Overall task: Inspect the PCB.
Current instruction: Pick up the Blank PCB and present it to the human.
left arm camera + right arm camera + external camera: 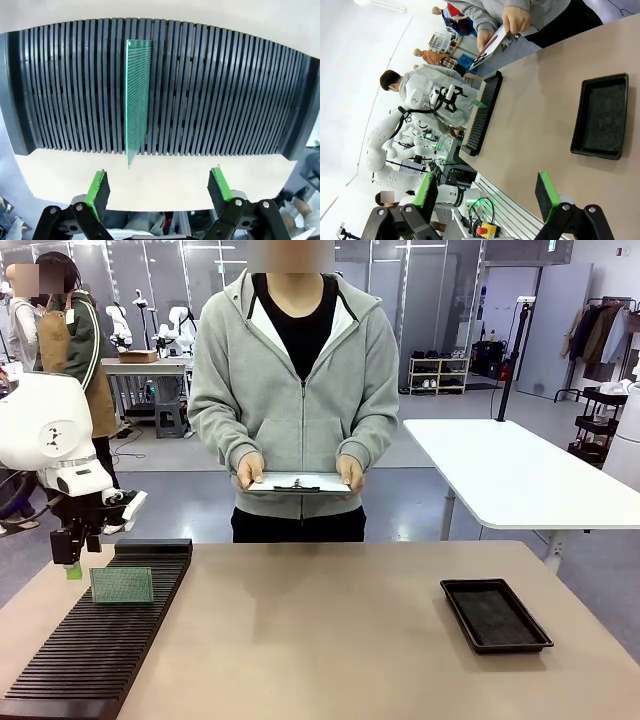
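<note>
Left wrist view: we see PCB (138,100) standing in rack (225,90), ungrasped; left gripper (158,176), right gripper (485,181) spread, empty. Inspection pending.

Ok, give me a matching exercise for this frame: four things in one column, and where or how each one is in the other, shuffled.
Things:
1. circuit board
2. black tray
3. clipboard
4. left end effector

States:
A. held in the person's hands
B. open, hovering beside the rack
C. standing on edge in the rack
D. lying flat on the right side of the table

Pairs: 1-C, 2-D, 3-A, 4-B.
</note>
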Controlling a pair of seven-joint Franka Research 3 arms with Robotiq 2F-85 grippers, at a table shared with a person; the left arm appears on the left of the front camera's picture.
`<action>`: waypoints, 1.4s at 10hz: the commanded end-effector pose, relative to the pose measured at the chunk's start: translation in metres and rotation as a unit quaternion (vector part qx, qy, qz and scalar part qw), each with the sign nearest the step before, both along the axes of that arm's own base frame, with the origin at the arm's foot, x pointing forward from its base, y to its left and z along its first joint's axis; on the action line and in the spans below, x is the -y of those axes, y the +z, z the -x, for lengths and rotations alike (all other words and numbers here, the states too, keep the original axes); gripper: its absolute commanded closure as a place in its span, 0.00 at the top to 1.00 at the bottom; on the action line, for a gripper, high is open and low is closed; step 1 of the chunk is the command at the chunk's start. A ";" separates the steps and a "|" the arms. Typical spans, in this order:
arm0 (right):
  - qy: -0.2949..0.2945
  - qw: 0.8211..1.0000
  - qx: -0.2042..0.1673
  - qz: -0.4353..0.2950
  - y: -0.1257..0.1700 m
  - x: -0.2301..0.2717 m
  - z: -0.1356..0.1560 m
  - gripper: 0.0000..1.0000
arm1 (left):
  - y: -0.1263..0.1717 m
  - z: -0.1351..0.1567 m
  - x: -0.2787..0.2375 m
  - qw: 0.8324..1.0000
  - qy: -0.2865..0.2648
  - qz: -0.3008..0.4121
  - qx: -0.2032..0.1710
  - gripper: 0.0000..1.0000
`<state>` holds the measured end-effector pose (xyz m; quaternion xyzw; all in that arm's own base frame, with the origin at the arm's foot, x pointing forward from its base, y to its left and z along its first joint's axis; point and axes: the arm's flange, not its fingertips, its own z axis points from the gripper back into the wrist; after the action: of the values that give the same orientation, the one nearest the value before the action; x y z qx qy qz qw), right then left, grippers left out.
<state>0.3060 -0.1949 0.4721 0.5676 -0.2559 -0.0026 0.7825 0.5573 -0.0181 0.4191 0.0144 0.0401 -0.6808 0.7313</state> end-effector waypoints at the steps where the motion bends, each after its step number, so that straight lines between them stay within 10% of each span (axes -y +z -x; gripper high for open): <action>1: 0.001 1.000 0.002 -0.002 0.001 0.000 0.001 1.00 | -0.003 -0.019 -0.009 0.999 -0.026 0.004 -0.033 1.00; 11: 0.001 1.000 0.002 -0.002 0.001 0.000 0.001 1.00 | -0.052 -0.032 -0.010 0.995 -0.017 0.063 -0.074 1.00; 12: 0.001 1.000 0.002 -0.002 0.001 0.000 0.001 1.00 | -0.053 -0.033 -0.011 0.996 -0.016 0.061 -0.070 0.93; 14: 0.001 1.000 0.002 -0.002 0.001 0.000 0.001 1.00 | -0.056 -0.034 -0.014 0.996 -0.014 0.063 -0.068 0.45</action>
<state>0.3060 -0.1948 0.4721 0.5676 -0.2559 -0.0026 0.7825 0.5842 -0.0054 0.3625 -0.0684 0.0561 -0.6867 0.7216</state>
